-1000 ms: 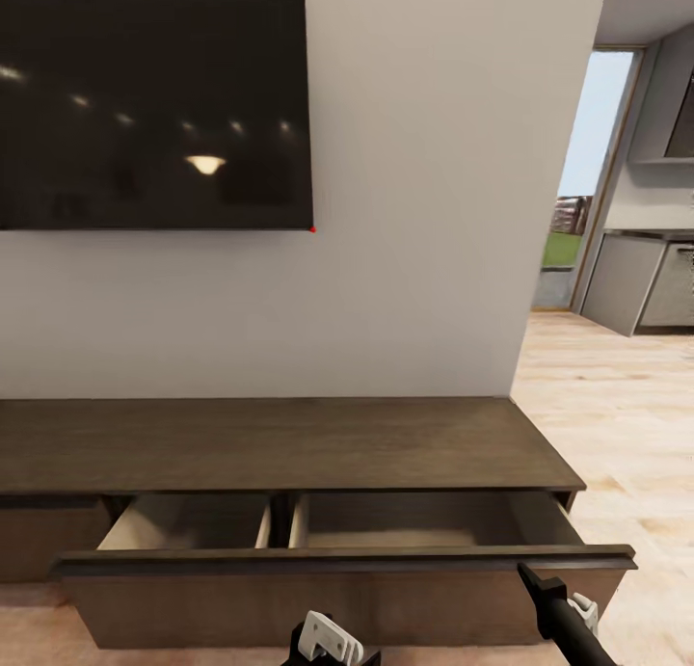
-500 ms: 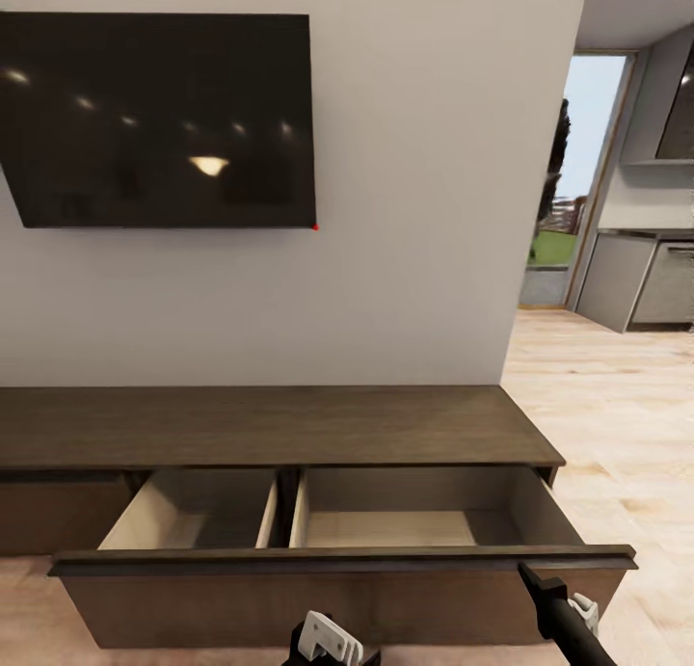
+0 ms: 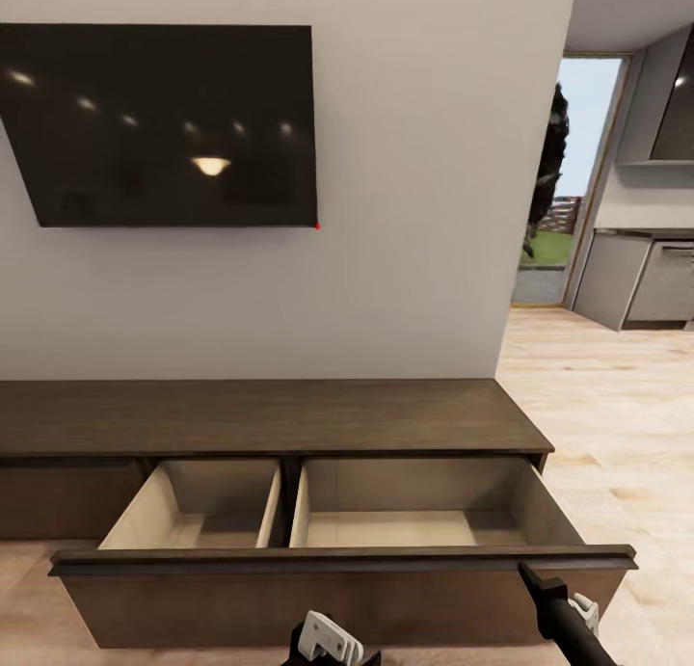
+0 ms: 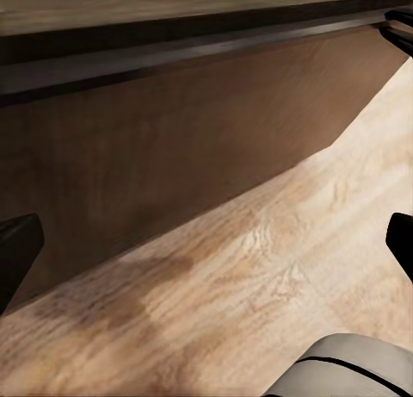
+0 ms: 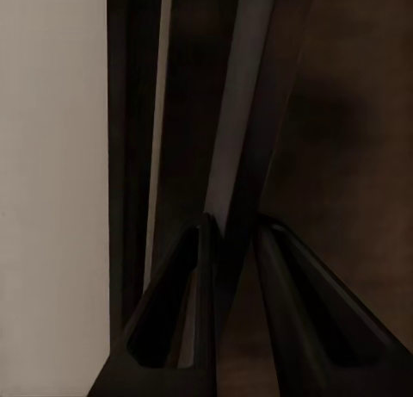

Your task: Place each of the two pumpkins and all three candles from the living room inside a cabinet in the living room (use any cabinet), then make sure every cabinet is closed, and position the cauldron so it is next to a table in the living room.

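While R fingers (image 5: 231, 268) pinch cabinet (image 3: 289, 420) drawer lip, 2 compartments sit bare; L fingers (image 4: 17, 246) spread.

My long low dark-brown cabinet (image 3: 289, 420) sits against the wall with its wide drawer (image 3: 337, 589) pulled out toward me, two pale beige compartments showing bare inside, flat front handleless.
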